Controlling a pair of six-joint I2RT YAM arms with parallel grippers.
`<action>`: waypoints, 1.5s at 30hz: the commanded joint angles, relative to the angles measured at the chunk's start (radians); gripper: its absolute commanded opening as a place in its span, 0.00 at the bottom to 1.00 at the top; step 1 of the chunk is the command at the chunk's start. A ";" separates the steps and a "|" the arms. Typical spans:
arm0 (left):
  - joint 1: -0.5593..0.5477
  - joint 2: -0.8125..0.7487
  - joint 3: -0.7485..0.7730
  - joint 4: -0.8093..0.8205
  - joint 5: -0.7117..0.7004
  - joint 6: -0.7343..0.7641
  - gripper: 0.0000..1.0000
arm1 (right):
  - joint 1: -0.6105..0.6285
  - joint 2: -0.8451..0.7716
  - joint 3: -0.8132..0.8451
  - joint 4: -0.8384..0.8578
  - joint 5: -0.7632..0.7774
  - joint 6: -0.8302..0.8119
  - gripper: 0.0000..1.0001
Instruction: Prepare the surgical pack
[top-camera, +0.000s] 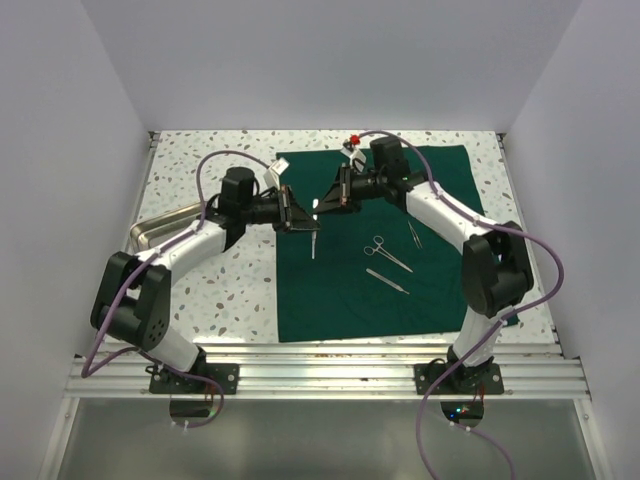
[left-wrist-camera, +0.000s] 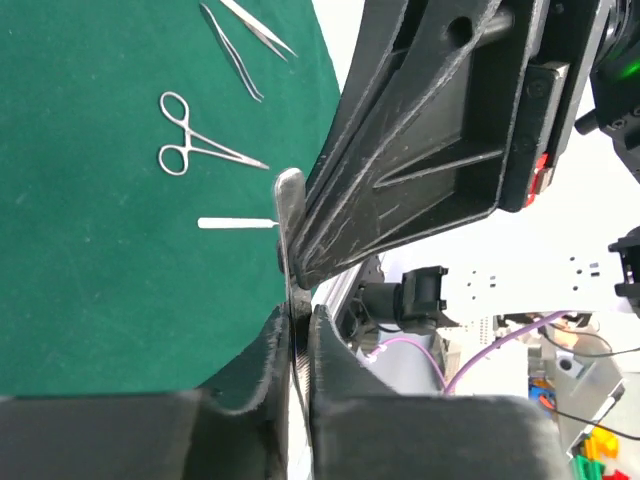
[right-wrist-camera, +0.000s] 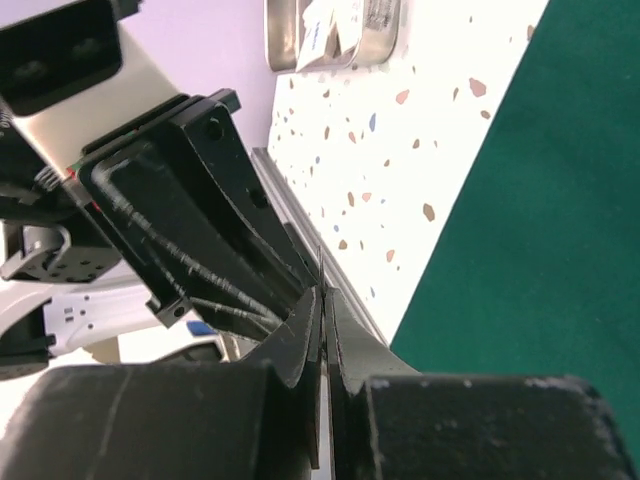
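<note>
Bright, even overhead light; soft shadows, wrist views blurred up close

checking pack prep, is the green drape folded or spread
Spread: the green drape lies flat and open, steel instruments resting on it.

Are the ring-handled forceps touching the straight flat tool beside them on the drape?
Apart. Left wrist view shows green drape between the ring-handled forceps and the straight flat tool.

Left tool (top-camera: 305, 222) and right tool (top-camera: 322, 204) are crowding one steel instrument (top-camera: 314, 243); we are seeing forceps (top-camera: 386, 252) and tweezers (top-camera: 413, 235) cluttering the surgical pack (top-camera: 330, 300), its near strip lying open.
</note>
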 joint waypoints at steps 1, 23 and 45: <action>-0.004 -0.029 -0.025 0.129 0.035 -0.053 0.00 | 0.009 -0.060 -0.005 0.043 0.024 0.057 0.00; 0.693 -0.075 0.004 -0.425 -0.533 -0.155 0.00 | -0.181 -0.072 0.103 -0.581 0.552 -0.243 0.75; 0.708 -0.028 -0.005 -0.545 -1.007 -0.741 0.00 | -0.182 -0.091 0.002 -0.558 0.480 -0.259 0.77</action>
